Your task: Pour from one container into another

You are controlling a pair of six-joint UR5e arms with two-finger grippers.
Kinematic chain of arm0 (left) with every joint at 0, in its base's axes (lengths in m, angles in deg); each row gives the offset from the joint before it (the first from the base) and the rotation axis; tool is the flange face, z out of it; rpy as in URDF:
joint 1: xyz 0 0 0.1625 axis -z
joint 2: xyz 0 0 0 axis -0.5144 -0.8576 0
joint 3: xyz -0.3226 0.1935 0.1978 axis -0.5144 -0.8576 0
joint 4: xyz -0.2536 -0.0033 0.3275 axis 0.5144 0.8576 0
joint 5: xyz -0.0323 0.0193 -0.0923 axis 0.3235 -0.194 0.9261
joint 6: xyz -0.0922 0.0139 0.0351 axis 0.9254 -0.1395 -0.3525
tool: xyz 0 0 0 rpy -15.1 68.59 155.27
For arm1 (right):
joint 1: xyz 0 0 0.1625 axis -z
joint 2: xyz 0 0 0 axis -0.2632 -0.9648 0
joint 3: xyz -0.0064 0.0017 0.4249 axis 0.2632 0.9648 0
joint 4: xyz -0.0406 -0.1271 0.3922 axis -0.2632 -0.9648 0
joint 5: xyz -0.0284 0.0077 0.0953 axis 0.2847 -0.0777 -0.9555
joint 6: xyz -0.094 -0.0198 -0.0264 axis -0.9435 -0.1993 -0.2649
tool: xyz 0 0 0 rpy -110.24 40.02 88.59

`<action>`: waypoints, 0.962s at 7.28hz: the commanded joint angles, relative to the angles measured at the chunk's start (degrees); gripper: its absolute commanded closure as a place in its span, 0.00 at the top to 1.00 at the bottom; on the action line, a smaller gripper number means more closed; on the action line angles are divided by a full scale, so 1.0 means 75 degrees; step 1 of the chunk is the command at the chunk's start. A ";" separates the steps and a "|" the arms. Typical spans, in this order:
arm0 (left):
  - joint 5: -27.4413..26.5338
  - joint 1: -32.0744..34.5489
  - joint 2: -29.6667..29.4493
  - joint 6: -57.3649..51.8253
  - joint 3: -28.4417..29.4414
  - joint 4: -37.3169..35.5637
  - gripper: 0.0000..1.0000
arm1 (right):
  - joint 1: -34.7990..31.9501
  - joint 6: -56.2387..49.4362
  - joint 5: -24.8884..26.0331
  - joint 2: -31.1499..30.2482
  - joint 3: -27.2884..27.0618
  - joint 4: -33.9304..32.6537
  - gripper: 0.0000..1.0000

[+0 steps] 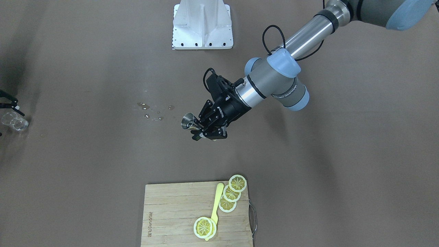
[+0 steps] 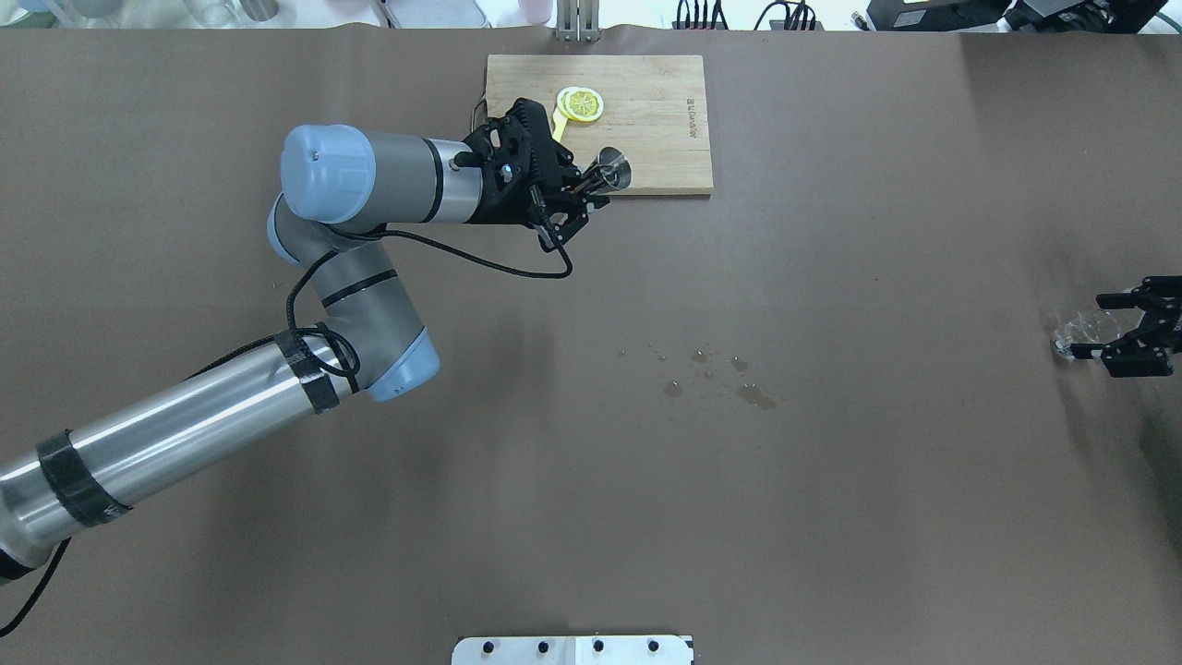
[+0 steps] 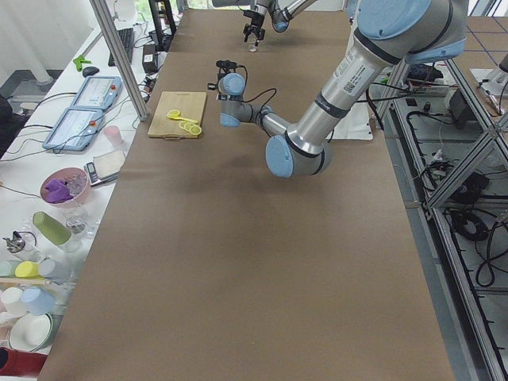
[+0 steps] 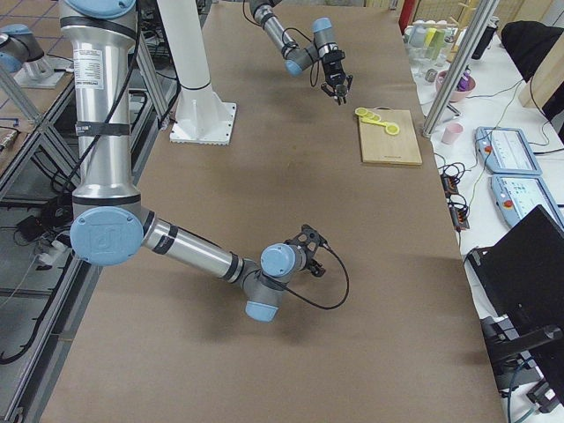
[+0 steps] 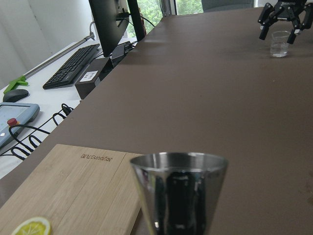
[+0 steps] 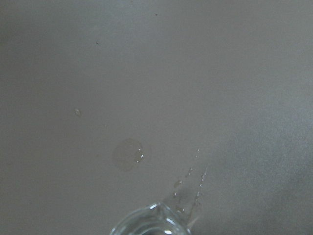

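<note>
My left gripper is shut on a small steel jigger cup, held in the air near the cutting board's corner. The cup fills the bottom of the left wrist view, mouth upward. At the table's far end on my right stands a small clear glass. My right gripper is open, its fingers straddling the top of the glass without closing on it. Only the glass rim shows in the right wrist view.
Water droplets lie on the brown table between the arms. A wooden cutting board carries lemon slices and a yellow spoon. The white robot base sits at the table's edge.
</note>
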 commanded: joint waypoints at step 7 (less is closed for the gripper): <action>0.0348 -0.0781 -0.1367 0.0270 0.1662 0.1054 0.00 | 0.0250 0.0297 0.0241 0.0001 0.0021 0.0093 0.96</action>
